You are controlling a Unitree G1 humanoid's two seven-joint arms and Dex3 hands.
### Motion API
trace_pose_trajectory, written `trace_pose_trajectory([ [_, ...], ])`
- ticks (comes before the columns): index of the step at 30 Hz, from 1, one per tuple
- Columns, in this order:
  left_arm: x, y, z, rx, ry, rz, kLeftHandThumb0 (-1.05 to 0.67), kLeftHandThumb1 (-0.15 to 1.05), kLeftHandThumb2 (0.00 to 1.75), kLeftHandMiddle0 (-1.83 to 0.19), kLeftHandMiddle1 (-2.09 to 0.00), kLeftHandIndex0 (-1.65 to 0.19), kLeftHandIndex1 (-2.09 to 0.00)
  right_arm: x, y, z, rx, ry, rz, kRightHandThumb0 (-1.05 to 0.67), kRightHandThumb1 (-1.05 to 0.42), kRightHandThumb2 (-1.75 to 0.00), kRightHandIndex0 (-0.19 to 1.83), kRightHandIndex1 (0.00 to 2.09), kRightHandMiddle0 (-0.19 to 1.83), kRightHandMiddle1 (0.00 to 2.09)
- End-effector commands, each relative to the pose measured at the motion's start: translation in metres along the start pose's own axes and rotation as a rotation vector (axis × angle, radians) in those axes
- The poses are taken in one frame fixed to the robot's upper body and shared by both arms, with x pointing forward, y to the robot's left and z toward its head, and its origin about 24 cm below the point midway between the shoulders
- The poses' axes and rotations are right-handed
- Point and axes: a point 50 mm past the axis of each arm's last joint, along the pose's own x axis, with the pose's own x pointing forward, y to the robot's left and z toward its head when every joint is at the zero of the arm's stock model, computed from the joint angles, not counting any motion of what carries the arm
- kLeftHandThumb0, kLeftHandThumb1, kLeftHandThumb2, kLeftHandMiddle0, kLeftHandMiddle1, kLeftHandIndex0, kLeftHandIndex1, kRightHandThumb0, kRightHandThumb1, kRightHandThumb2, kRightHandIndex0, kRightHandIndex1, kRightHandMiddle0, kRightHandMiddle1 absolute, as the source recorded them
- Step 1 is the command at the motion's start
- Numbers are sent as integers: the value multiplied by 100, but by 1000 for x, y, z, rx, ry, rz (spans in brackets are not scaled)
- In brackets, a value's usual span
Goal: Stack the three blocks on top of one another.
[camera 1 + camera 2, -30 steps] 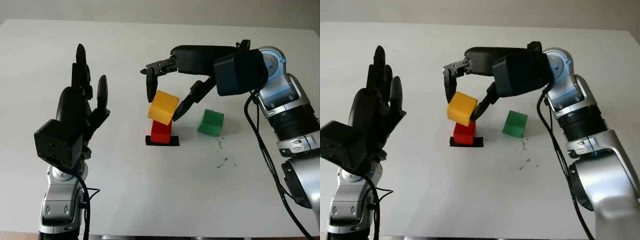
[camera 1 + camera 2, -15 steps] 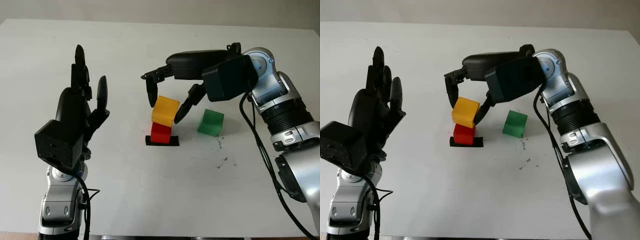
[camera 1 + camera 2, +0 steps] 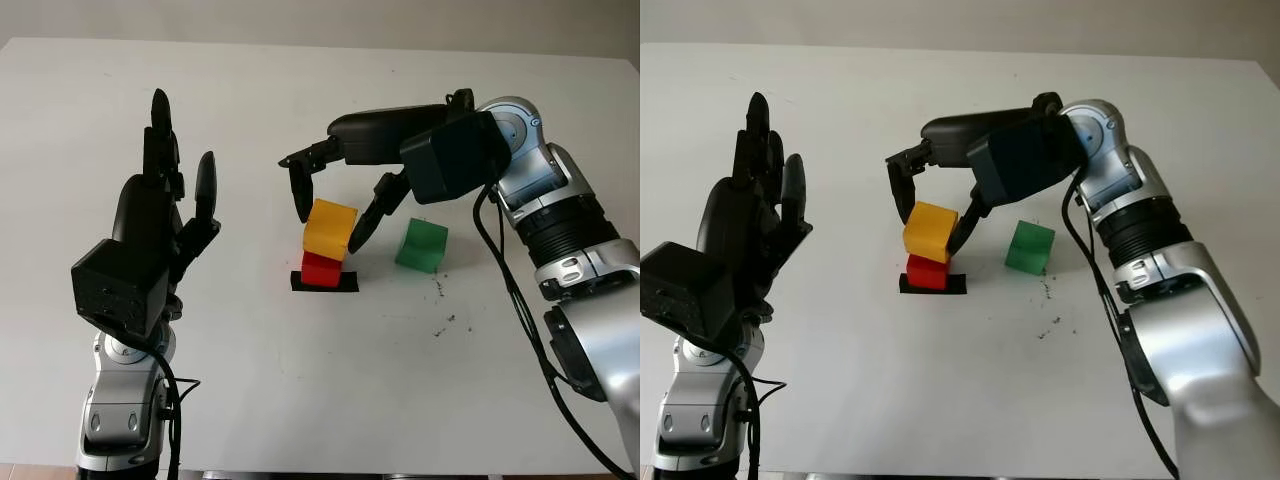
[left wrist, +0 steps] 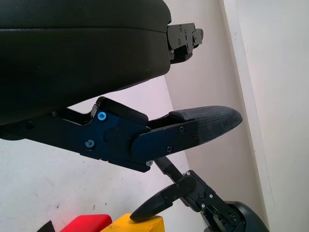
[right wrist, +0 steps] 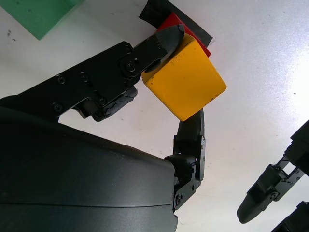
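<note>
Grasping the yellow block [image 3: 330,228] in my right hand [image 3: 330,200], I hold it on the red block [image 3: 321,269], which sits on a black patch [image 3: 324,283] mid-bench [image 3: 320,380]. The green block [image 3: 421,245] stands just beside. My left hand [image 3: 165,215] is raised, released.

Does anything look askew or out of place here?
The yellow cube sits twisted and slightly tilted on the red cube, overhanging it, with the right hand closed on it. Dark specks dot the white table. The left hand is raised, open.
</note>
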Motion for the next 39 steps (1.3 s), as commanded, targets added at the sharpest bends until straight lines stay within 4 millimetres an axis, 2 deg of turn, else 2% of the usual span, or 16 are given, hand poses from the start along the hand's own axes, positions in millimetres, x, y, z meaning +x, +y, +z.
trace_pose_trajectory([
  [1, -3, 1, 3, 9, -12, 1, -80, 105, 66, 15, -5, 14, -5, 0, -4, 4, -9, -26, -19, -44, -95, -5, 15, 4, 36, 155],
  [39, -6, 2, 3, 14, 2, 5, -80, 105, 67, 18, -5, 16, -5, 5, 6, -2, -45, -19, 26, -43, -97, -5, 13, 5, 34, 149],
])
